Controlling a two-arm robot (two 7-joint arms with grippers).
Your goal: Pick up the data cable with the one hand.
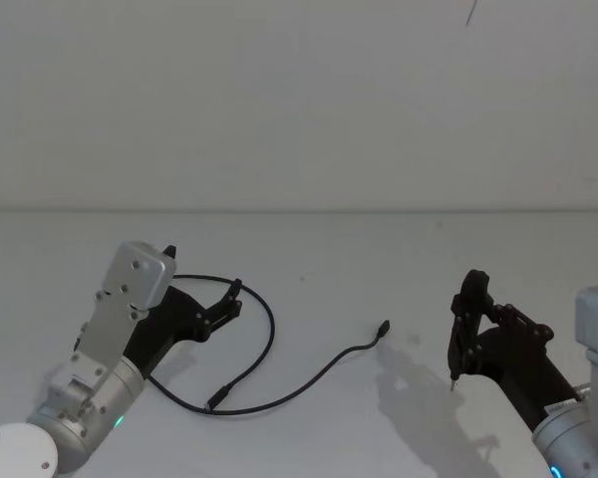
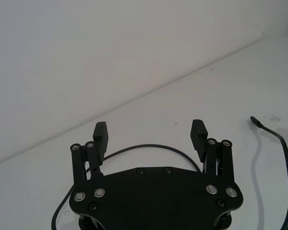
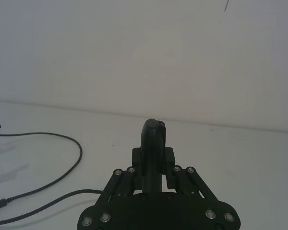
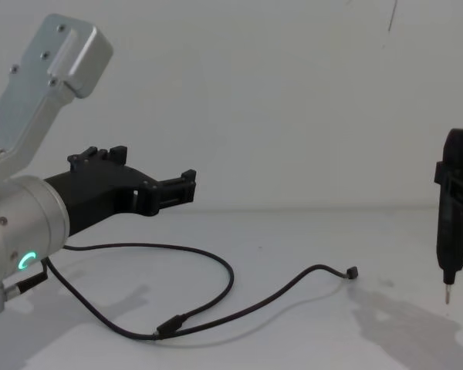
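Slim black pen-shaped tool (image 4: 452,208) upright over white table (image 4: 293,339), pale wall (image 4: 293,92) behind

Cable lying on the table (image 1: 379,259)
The data cable (image 1: 273,321) loops under the left gripper (image 2: 150,128) and trails right, its end plug near the right gripper (image 1: 472,299) and its pen-shaped tool (image 4: 451,216)

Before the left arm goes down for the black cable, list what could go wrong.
The data cable is thin and flat on the table; the left gripper, fingers open, may scrape the surface and close on nothing.
One stretch runs under the left arm, so lifting could snag it.
Its free plug lies near the pen tool in the right gripper; a swing might hit it.
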